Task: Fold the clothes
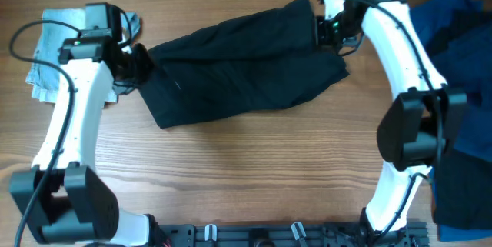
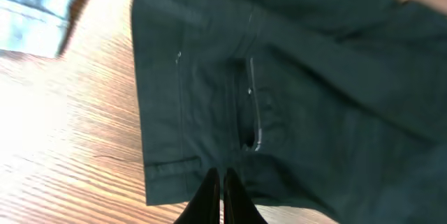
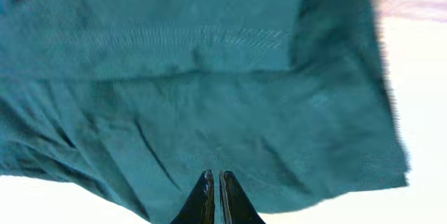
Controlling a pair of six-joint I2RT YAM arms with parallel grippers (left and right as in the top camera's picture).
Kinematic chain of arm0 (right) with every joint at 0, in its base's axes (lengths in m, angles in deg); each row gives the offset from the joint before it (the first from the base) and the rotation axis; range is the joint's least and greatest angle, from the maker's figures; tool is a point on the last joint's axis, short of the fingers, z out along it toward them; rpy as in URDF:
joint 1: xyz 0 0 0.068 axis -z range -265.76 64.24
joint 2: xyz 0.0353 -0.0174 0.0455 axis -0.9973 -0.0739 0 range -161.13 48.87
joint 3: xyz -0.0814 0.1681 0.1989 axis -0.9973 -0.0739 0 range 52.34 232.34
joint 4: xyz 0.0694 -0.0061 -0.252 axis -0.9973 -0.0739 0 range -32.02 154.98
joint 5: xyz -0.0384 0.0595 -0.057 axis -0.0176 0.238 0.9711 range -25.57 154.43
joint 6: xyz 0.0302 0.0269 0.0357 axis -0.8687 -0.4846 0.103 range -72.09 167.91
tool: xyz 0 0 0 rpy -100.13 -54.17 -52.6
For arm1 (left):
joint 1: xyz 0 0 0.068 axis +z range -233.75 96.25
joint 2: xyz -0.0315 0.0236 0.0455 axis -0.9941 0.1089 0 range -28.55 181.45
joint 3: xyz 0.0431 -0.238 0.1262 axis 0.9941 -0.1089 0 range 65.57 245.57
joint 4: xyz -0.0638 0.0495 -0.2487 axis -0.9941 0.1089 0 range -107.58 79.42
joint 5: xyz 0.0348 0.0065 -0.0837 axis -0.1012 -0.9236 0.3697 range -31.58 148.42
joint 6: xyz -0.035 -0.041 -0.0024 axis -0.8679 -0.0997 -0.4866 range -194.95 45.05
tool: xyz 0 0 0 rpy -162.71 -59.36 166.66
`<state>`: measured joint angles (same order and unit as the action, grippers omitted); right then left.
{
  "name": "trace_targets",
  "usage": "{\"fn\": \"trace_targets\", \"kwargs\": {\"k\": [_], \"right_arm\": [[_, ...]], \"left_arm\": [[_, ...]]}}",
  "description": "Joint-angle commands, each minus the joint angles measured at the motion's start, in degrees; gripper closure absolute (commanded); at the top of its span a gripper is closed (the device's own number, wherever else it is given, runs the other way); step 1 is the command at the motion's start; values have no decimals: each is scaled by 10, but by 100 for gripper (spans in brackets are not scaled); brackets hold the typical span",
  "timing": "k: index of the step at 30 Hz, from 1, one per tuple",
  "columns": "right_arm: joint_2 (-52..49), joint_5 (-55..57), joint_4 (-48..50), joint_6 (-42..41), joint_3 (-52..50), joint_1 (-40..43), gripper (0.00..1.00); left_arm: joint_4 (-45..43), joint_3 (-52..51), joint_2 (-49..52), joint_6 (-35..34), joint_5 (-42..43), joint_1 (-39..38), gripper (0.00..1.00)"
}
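A dark pair of trousers (image 1: 246, 62) lies folded lengthwise across the middle of the wooden table. Its waistband and fly show in the left wrist view (image 2: 314, 77). My left gripper (image 1: 142, 64) is at the garment's left end, its fingers (image 2: 218, 173) pressed together, empty, above the cloth. My right gripper (image 1: 321, 30) is at the garment's far right end, its fingers (image 3: 214, 175) pressed together, empty, above the cloth (image 3: 209, 77), which looks teal in that view.
A folded light grey-blue garment (image 1: 54, 47) lies at the back left, behind the left arm, and shows in the left wrist view (image 2: 28, 15). A heap of blue clothes (image 1: 461, 31) fills the right edge of the table.
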<state>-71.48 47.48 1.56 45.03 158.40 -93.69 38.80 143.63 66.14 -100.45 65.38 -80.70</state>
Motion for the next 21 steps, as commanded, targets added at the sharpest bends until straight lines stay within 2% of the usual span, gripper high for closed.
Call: {"fn": "trace_targets", "kwargs": {"k": [1,4,6,9,16,21], "right_arm": [[-31,-11,31,56,-30,-30,96],[-41,-7,84,128,-63,-57,96],[-44,31,125,148,-85,-72,96],[-55,76,160,149,-94,-83,96],[-89,65,186,147,-94,-86,96],[-99,65,281,115,-94,-86,96]], "left_arm": [[-16,-14,26,16,-8,-3,96],[-36,-14,36,16,-8,-5,96],[-43,-14,37,15,-7,-7,96],[-45,-14,37,16,-8,-10,96],[-45,-14,37,15,-8,-13,96],[-50,-14,37,15,-8,-13,96]]}}
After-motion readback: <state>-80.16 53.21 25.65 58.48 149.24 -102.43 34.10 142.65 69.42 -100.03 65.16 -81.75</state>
